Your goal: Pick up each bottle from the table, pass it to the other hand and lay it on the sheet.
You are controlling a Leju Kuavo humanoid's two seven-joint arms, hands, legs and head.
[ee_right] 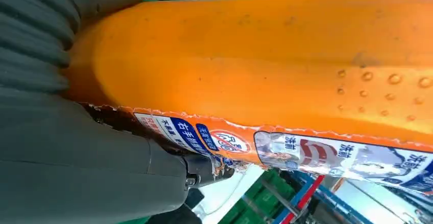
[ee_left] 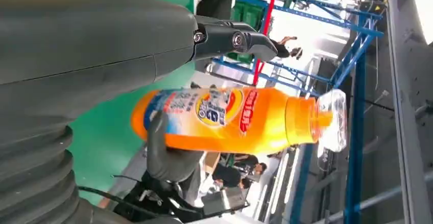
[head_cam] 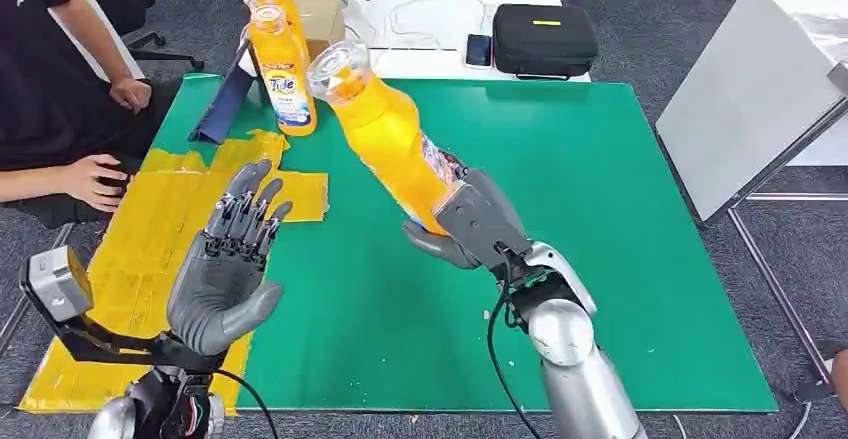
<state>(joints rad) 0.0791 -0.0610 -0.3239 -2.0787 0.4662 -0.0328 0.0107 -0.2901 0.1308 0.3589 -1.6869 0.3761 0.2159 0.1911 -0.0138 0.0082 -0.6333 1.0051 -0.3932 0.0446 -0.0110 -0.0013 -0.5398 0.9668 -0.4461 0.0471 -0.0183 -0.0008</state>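
The right hand [head_cam: 478, 221] is clamped round the base of an orange plastic detergent bottle with a clear cap [head_cam: 385, 129], holding it tilted in the air above the green bench [head_cam: 600, 209]. The left hand [head_cam: 225, 269] is raised beside it, palm facing away, fingers apart and holding nothing, over the yellow sheet [head_cam: 140, 249]. Three more orange bottles [head_cam: 280, 69] stand upright at the bench's far edge.

A glossy orange plastic bottle [head_cam: 388, 129] with a clear cap and a blue, red and white label is gripped by the grey-fingered right hand [head_cam: 470, 221] on a silver arm, above a green table [head_cam: 560, 209] bearing a crinkled yellow sheet [head_cam: 150, 229].
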